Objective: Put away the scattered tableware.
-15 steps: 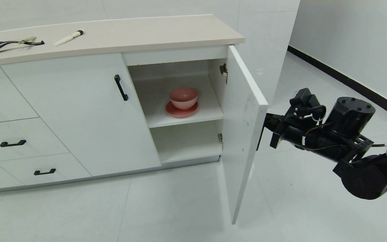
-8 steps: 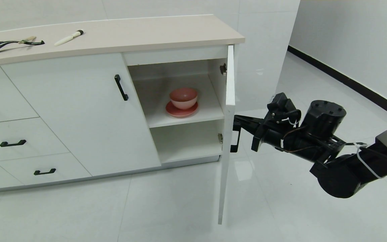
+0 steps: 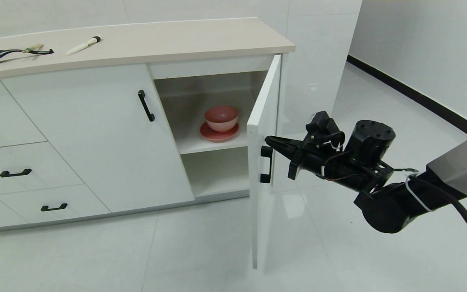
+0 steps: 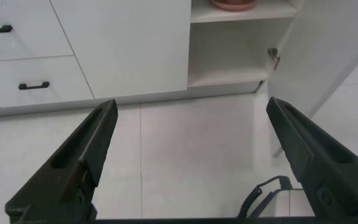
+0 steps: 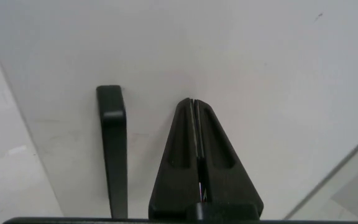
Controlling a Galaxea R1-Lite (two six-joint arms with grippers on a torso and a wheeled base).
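We see a smooth white cabinet door (image 3: pixel 264 117) with a matt black handle (image 3: pixel 266 164). The floor tiles (image 3: pixel 330 251) look glossy. The pink bowl (image 3: pixel 221 117) looks smooth.

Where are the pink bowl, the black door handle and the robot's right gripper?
pink bowl (image 3: pixel 221 117): head view, on the bowl's outer side.
black door handle (image 3: pixel 264 164): head view, middle of the bar.
right gripper (image 3: pixel 270 141): head view, at its closed fingertips.

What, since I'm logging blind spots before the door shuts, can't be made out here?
- Head view: door hides the shelf's right end beside the pink bowl.
- Left wrist view: pink plate cut off by the picture's edge.
- Right wrist view: handle runs off the edge; whether right gripper touches door unclear.
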